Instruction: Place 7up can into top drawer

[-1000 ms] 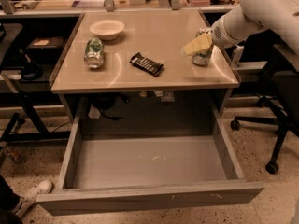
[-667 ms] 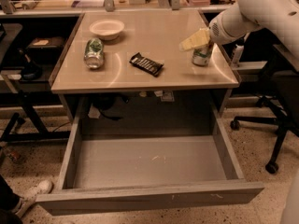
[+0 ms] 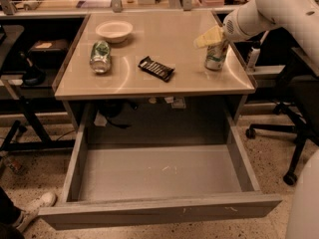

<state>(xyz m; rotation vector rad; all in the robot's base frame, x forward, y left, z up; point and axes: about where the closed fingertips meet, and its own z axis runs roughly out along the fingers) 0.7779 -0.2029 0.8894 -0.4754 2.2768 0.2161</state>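
Note:
The 7up can (image 3: 216, 58), white with green patches, stands upright near the right edge of the tan table top (image 3: 169, 34). My gripper (image 3: 209, 37) hangs at the can's top, at the end of the white arm (image 3: 279, 6) that comes in from the upper right. The top drawer (image 3: 159, 176) is pulled fully open below the table. Its grey floor is bare apart from small white scuffs, and its flat front panel (image 3: 159, 210) is nearest the camera.
A darker green can (image 3: 100, 57) lies on its side at the table's left. A white bowl (image 3: 114, 31) sits behind it and a dark snack bar (image 3: 156, 67) lies mid-table. An office chair base (image 3: 279, 133) stands at the right. A person's shoe (image 3: 37, 205) is at the lower left.
My gripper has risen a little and shifted slightly left at the top of the 7up can. The can has stayed upright on the table.

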